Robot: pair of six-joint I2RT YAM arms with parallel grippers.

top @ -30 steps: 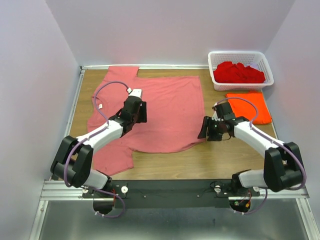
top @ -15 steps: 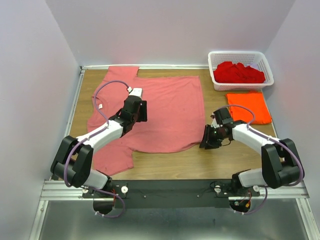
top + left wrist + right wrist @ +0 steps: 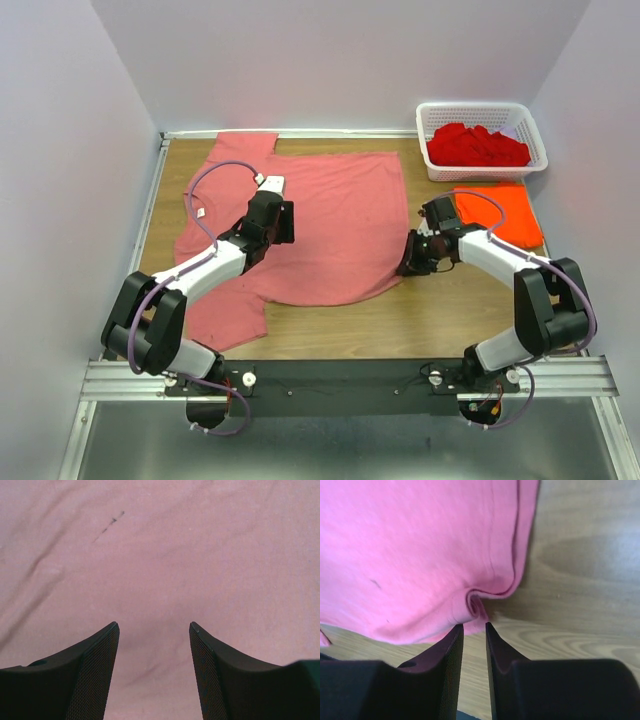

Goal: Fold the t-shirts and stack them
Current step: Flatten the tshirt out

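Observation:
The large salmon-pink t-shirt (image 3: 340,220) lies spread flat on the wooden table. My left gripper (image 3: 285,222) hangs open just over its left half; the left wrist view shows only pink cloth (image 3: 160,545) between the spread fingers of that gripper (image 3: 154,625). My right gripper (image 3: 408,258) is at the shirt's lower right corner. In the right wrist view its fingers (image 3: 474,625) stand nearly together, pinching a puckered fold of the hem (image 3: 476,605). The orange t-shirt (image 3: 500,212) lies folded at the right. Deep red t-shirts (image 3: 475,145) are heaped in the basket.
The white lattice basket (image 3: 540,140) stands at the back right corner, just behind the orange shirt. Bare wood (image 3: 450,310) shows along the near edge and to the right of the pink shirt. White walls close in the table at left, back and right.
My right gripper moved down and left, then up to the pink shirt's lower right corner and closed on the hem. The left arm has not moved.

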